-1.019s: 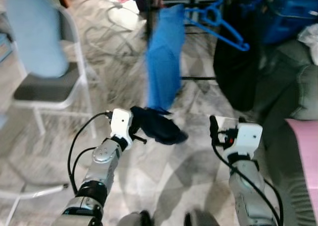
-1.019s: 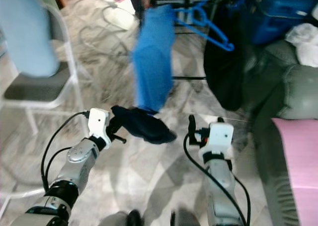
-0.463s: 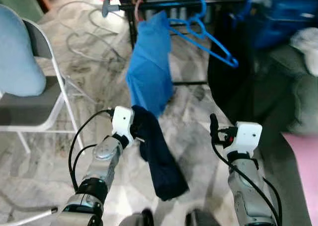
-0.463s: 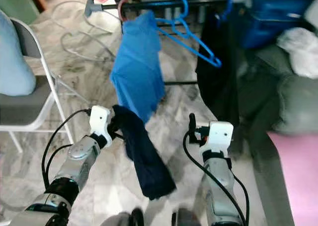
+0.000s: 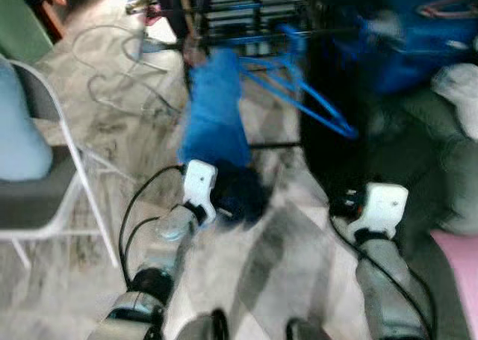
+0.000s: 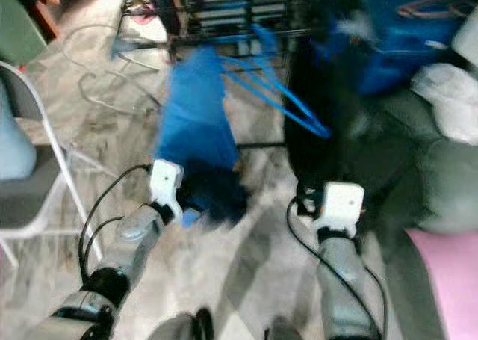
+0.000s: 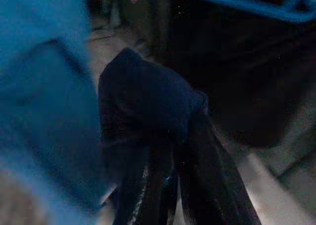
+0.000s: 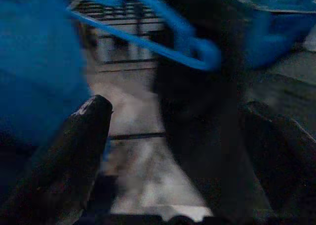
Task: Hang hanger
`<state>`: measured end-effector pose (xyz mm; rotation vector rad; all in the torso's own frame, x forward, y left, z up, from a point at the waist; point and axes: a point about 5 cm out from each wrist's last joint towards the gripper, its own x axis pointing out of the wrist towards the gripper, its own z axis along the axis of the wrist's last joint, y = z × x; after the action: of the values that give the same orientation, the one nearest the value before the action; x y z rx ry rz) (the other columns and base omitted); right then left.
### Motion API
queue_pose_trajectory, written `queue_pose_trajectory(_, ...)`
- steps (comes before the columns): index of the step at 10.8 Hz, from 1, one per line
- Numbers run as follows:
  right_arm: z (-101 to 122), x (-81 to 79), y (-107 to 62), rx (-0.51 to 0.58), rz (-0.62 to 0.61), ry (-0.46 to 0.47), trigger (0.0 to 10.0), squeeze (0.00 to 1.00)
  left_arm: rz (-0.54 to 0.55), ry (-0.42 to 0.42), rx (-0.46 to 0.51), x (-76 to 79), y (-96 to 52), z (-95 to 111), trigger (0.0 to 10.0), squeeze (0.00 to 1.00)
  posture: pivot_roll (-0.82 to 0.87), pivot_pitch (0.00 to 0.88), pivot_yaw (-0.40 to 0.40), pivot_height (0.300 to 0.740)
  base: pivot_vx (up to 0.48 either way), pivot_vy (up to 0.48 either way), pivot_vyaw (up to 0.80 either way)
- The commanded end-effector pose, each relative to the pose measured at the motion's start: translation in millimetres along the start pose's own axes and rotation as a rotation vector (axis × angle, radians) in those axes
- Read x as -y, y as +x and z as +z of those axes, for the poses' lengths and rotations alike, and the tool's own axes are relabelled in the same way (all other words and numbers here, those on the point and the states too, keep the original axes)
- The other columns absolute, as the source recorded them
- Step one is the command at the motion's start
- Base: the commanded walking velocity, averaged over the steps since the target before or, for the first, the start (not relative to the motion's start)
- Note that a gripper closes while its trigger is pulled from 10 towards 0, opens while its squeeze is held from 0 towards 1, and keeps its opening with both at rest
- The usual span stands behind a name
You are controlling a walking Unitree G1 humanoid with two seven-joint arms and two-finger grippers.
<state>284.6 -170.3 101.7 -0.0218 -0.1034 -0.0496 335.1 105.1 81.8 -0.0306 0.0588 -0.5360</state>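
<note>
Blurred marble-patterned floor [image 5: 284,250], white chair [image 5: 67,175], seemingly a clothes rack [image 5: 246,19] ahead.

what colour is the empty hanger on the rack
Bright blue. The empty hanger shows best in the left eye view, hanging beside the blue garment.

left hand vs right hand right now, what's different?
Load: the left hand is shut on a dark navy garment; the right hand is open and holds nothing.
Position: the left hand sits just below the bright blue garment on the rack; the right hand is in front of the black garment.
Shared: both are raised toward the rack, near the blue hanger.
</note>
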Motion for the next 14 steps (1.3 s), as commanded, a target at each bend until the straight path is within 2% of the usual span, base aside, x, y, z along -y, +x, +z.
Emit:
queue_pose_trajectory(1, 0, 1.9, -3.5, 0.002, 0.004, -0.016, 10.0, 0.00, 0.000, -0.008, 0.009, 0.6, 0.1, 1, 10.0, 0.00, -0.08, 0.212, 0.092, 0.740, 0.398, 0.266, 0.00)
queue_pose_trajectory(3, 2, -0.6, -4.0, 0.007, 0.016, -0.036, 10.0, 0.00, -0.009, -0.006, -0.002, 1.2, -1.9, -2, 10.0, 0.00, -0.08, 0.215, 0.093, 0.740, 0.398, 0.270, 0.00)
queue_pose_trajectory(5, 5, -0.1, -1.6, 0.020, 0.018, -0.071, 10.0, 0.00, -0.008, -0.010, 0.013, 0.3, -3.0, 0, 10.0, 0.00, -0.07, 0.214, 0.091, 0.740, 0.000, 0.000, 0.00)
queue_pose_trajectory(7, 16, 15.0, 2.4, 0.082, -0.067, -0.150, 10.0, 0.00, -0.019, -0.010, 0.008, 2.7, -4.2, -2, 10.0, 0.00, -0.06, 0.210, 0.092, 0.740, 0.000, 0.000, 0.00)
queue_pose_trajectory(8, 23, 18.0, 5.6, 0.102, -0.064, -0.170, 10.0, 0.00, -0.023, -0.008, 0.008, 3.6, -5.0, -2, 10.0, 0.00, -0.07, 0.215, 0.095, 0.740, 0.000, 0.000, 0.00)
queue_pose_trajectory(10, 42, 29.6, 20.8, 0.120, -0.034, -0.216, 10.0, 0.00, -0.030, -0.014, -0.005, 5.4, -5.6, -4, 10.0, 0.00, -0.07, 0.245, 0.099, 0.740, 0.000, 0.000, 0.00)
queue_pose_trajectory(12, 50, 41.2, 38.4, 0.104, 0.000, -0.233, 10.0, 0.00, -0.032, -0.019, -0.019, 7.3, -7.0, -8, 10.0, 0.00, -0.08, 0.251, 0.101, 0.740, 0.000, 0.000, 0.00)
queue_pose_trajectory(14, 54, 44.8, 64.0, 0.030, 0.098, -0.255, 10.0, 0.00, -0.038, -0.018, -0.022, 8.8, -6.8, -8, 10.0, 0.00, -0.07, 0.252, 0.102, 0.740, 0.000, 0.000, 0.00)
